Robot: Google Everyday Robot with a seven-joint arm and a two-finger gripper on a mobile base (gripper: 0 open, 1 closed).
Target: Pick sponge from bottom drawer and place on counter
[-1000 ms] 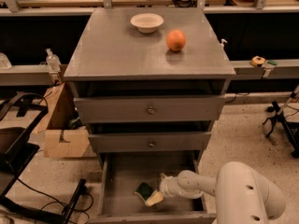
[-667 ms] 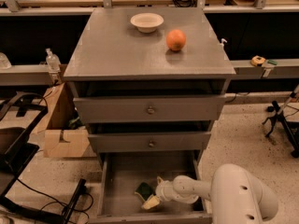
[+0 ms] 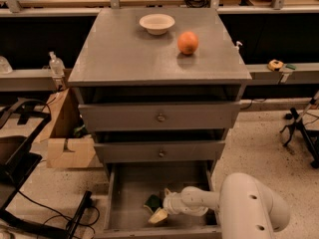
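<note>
The bottom drawer (image 3: 127, 193) is pulled open under the two knobbed drawers. The sponge (image 3: 151, 202) lies in it near the front middle, dark green with a pale yellow finger of my gripper at its lower right. My gripper (image 3: 162, 208) reaches in from the right on the white arm (image 3: 249, 208), low inside the drawer and right against the sponge. It is open and does not hold the sponge. The counter (image 3: 124, 54) is the grey cabinet top above.
A white bowl (image 3: 157, 23) and an orange (image 3: 188, 42) stand on the counter's far half. A cardboard box (image 3: 67, 133) and black cables lie on the floor to the left. A black stand (image 3: 299, 128) is at the right. A wooden bench runs behind.
The arm has pushed a little further left into the drawer, bringing the gripper closer onto the sponge. The sponge has barely shifted.
</note>
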